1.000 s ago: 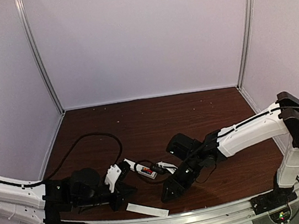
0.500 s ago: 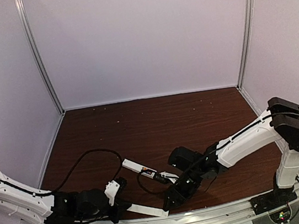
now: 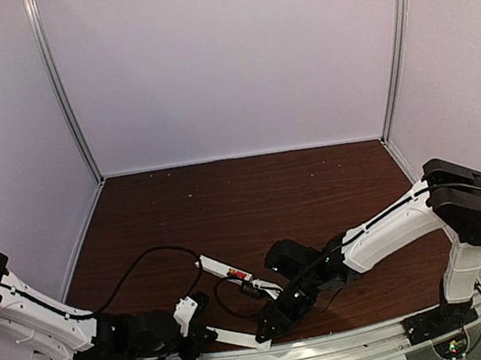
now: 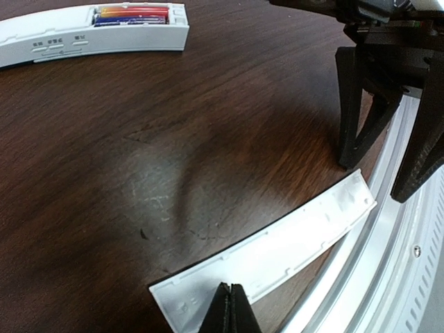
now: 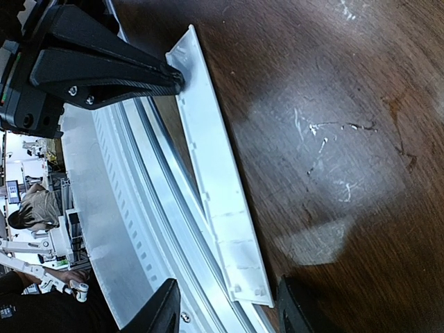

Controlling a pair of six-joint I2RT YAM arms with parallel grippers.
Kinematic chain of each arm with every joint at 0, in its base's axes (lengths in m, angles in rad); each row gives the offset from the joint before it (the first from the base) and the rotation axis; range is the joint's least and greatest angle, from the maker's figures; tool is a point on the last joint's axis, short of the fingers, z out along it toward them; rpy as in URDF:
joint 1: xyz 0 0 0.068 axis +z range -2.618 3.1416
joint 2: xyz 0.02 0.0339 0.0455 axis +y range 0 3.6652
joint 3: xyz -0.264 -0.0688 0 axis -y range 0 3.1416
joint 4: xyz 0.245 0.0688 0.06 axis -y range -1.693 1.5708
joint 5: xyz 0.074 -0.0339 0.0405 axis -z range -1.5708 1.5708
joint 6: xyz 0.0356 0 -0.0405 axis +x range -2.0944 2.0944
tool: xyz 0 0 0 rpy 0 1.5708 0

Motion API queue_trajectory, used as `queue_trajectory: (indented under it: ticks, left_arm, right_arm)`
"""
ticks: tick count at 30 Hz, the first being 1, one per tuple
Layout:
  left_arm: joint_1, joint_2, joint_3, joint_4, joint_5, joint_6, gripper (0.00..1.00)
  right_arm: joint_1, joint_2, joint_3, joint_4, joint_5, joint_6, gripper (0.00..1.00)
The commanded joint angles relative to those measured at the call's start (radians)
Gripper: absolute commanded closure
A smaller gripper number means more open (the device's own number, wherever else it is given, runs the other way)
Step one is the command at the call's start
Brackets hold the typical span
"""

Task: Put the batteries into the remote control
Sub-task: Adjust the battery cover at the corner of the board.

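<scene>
The left gripper [image 4: 226,297] has its fingertips pressed together with no gap and nothing seen between them, the tips touching the near end of the white cover strip [image 4: 277,246]. At the strip's other end the right gripper [image 5: 229,281] stands open, one finger on each side of that end without clasping it. The strip lies flat, just beside the metal rail [image 5: 132,194] at the table's near edge, so neither gripper has much room on that side. Ahead of both sets of fingers the brown table [image 4: 173,139] is open wood. The remote control [image 4: 83,38] lies well beyond the left gripper's tips, slot face up, with the batteries [image 4: 132,14] seated side by side in it, red-orange beside dark blue. A second ago the left gripper was up by the remote's end. It has since drawn back to the strip by the rail, and the right gripper has dropped nearer the rail too. The remote and the strip have kept their places.
</scene>
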Motion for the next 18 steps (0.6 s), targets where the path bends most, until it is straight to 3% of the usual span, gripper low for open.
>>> queue_trajectory:
  ticks: [1, 7, 18]
  left_arm:
    - [-0.006, 0.100, 0.007, 0.066, 0.057, -0.026, 1.00]
    - [-0.023, 0.215, 0.050, 0.099, 0.065, -0.045, 1.00]
    - [-0.041, 0.200, 0.019, 0.102, 0.016, -0.071, 1.00]
  right_arm:
    - [0.011, 0.029, -0.019, -0.055, 0.008, -0.011, 0.51]
    - [0.014, 0.038, -0.008, -0.078, -0.048, -0.013, 0.51]
    - [0.005, 0.002, -0.027, -0.157, -0.107, -0.032, 0.53]
